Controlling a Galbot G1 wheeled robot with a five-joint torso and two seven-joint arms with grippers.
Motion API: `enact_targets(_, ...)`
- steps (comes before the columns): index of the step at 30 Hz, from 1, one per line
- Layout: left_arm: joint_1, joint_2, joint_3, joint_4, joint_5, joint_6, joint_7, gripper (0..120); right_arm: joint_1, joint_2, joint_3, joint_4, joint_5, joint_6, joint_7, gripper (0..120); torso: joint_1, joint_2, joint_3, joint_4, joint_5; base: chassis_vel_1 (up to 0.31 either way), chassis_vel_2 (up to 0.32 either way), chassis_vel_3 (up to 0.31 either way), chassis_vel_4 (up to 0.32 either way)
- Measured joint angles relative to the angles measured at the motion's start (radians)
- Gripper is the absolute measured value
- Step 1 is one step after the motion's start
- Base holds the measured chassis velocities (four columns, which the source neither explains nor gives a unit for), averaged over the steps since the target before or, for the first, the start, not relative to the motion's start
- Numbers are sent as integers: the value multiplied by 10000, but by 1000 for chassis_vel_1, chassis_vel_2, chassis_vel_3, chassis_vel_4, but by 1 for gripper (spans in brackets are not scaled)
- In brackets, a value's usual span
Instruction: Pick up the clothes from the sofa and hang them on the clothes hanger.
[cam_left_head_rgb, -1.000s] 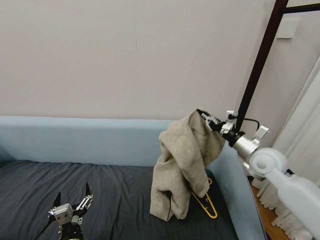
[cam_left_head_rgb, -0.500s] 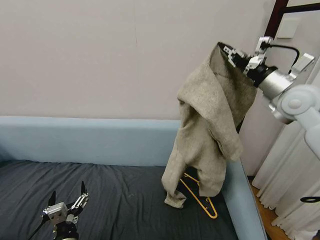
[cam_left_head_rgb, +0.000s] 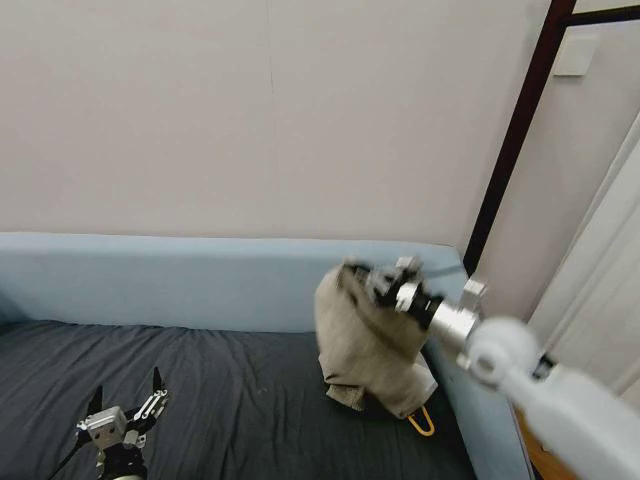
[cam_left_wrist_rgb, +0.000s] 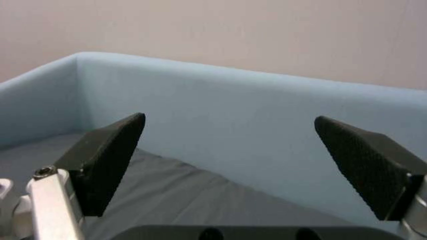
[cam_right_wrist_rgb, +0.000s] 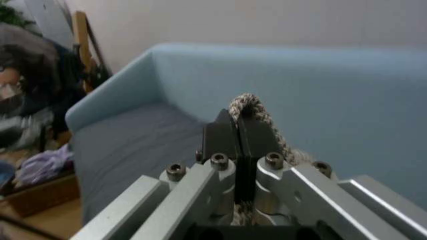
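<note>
Our right gripper (cam_left_head_rgb: 383, 283) is clamped tight on a fold of the one beige knit garment (cam_left_head_rgb: 362, 340). It has dropped from high beside the dark pole (cam_left_head_rgb: 510, 160) to just above the right end of the sofa (cam_left_head_rgb: 200, 280). The garment now bunches on the dark seat (cam_left_head_rgb: 240, 400), partly over the one orange hanger (cam_left_head_rgb: 423, 424), where half a second ago it hung free. Our left gripper (cam_left_head_rgb: 122, 415) stays low over the seat, well apart, fingers spread wide.

The beige sweater (cam_left_head_rgb: 365, 345) covers most of the orange hanger (cam_left_head_rgb: 422, 425), leaving just one tip showing.
</note>
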Motion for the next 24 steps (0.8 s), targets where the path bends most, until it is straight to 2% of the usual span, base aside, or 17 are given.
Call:
enact_targets(5,-96,338,-43,507,-149,17,17,100,-1601,1234,-1161,-984,-1729,552,-6,0,0,1,-1,-3,-2,0,0,0,0)
enact_targets(12,-72,558,11,630,-568,217,28,100,-1969,1776,-1699,-1138,-2185,648,601,0,0,1,-2,0,-3,0,0,0,0)
enact_targets(17,-153,780,96,835,-554,268,41,100,-2199,1603,-2028,-565,-2191,794,481,17,-1,1,-1,-2,-4,0,0,0,0)
enact_targets(19,-261,933,108,946,-529,314,45,100,-2278,1483,-2042,-258,-2062,1118,-113,27,-1,1,-2,-4,-2,0,0,0,0)
enact_targets(22,-295,988,108,984,-517,320,46,100,-2281,1446,-2000,-201,-1965,1305,-474,30,0,1,-2,-3,-1,0,0,0,0)
enact_targets(23,-312,1034,108,1011,-507,325,46,100,-2275,1410,-1909,-168,-1814,1470,-863,40,-1,1,-1,-3,-1,0,0,0,0)
enact_targets(24,-318,1079,119,1022,-481,327,46,100,-2238,1365,-1789,-144,-1599,1589,-1170,45,0,1,-1,-2,-1,0,0,0,0)
